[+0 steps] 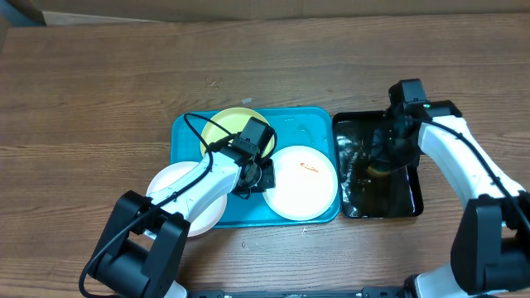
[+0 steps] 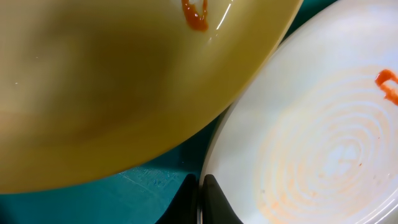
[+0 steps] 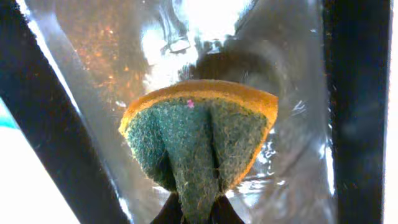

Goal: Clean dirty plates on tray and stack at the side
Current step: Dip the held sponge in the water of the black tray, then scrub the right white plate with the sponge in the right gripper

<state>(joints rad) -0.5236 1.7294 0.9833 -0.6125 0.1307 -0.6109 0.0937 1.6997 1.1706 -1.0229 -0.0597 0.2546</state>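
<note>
The turquoise tray (image 1: 315, 120) sits mid-table, closer to the near edge. A pale yellow-green plate (image 1: 224, 126) lies in its far-left part and a white plate (image 1: 302, 182) in its near-right part. A second white plate (image 1: 170, 186) hangs over the tray's near-left corner onto the table (image 1: 83, 99). From overhead only a small orange mark shows on the right-hand white plate. The left wrist view adds a red-orange smear on the yellow-green plate and faint orange rings across the white one. It also shows the left gripper (image 2: 200, 199) at the white plate's rim, fingertips almost together. I cannot tell whether they pinch that rim. The right gripper (image 3: 196, 214) is clamped on a green-and-orange sponge (image 3: 199, 137), folded, over the wet black tray (image 1: 397, 199) just right of the turquoise one.
</note>
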